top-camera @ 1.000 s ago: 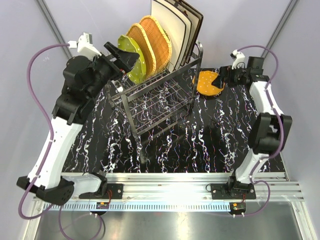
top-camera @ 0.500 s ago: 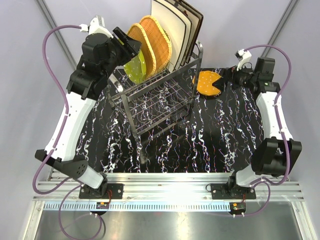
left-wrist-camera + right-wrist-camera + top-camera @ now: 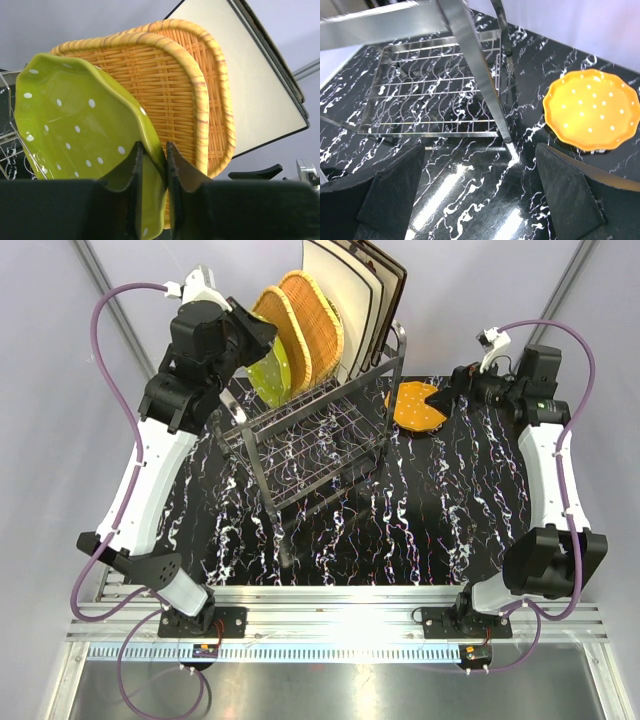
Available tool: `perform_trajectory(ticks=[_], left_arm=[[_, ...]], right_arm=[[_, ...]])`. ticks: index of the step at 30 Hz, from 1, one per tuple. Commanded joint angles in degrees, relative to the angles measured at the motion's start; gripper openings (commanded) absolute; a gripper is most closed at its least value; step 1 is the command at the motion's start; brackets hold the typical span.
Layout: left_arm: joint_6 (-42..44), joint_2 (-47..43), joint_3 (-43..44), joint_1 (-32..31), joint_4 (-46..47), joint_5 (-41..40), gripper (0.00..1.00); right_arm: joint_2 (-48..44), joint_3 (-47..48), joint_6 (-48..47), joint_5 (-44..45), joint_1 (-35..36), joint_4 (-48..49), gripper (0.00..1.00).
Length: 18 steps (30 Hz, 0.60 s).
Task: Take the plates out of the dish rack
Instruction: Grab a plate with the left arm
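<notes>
The left tool (image 3: 152, 150) is clamped on the upper rim of the green plate (image 3: 75, 130), one of its fingers (image 3: 132, 170) on each face of the thin edge. That plate stands on edge at the left end of the rack (image 3: 310, 430), leaning toward the two wicker plates (image 3: 170, 85) just behind it, with the large cream plates (image 3: 250, 75) upright behind those. Its lower edge appears to sit down among the rack's wires, though the contact itself is hidden. One orange plate (image 3: 592, 110) already lies flat on the bench (image 3: 420, 510) to the right of the rack, so most of the unloading is left to do. The right tool (image 3: 480, 175) hangs near that orange plate with its fingers spread wide and nothing between them. The main risk is the narrow pinch: held only by the rim, the green plate could swing or slide out once its weight comes off the wires. If it is drawn out at an angle instead of straight up along its slot, the bottom edge could catch a prong and drag or tip the rack. A sideways pull could also rub the nearest wicker plate and knock it against the rest.
</notes>
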Motion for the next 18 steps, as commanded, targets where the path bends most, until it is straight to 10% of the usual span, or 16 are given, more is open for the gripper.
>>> perform_trajectory(ticks=[1,18], left_arm=[[-0.09,-0.30,1.18,-0.02,4.50,2.19,0.02],[-8.00,-7.42,-1.98,0.07,18.31,2.11,0.00]], right_arm=[[-2.48,5.00,-2.23,-4.08,0.37,-1.80,1.00],[-5.11,14.50,-6.90,-17.88,7.21,-1.29,1.00]])
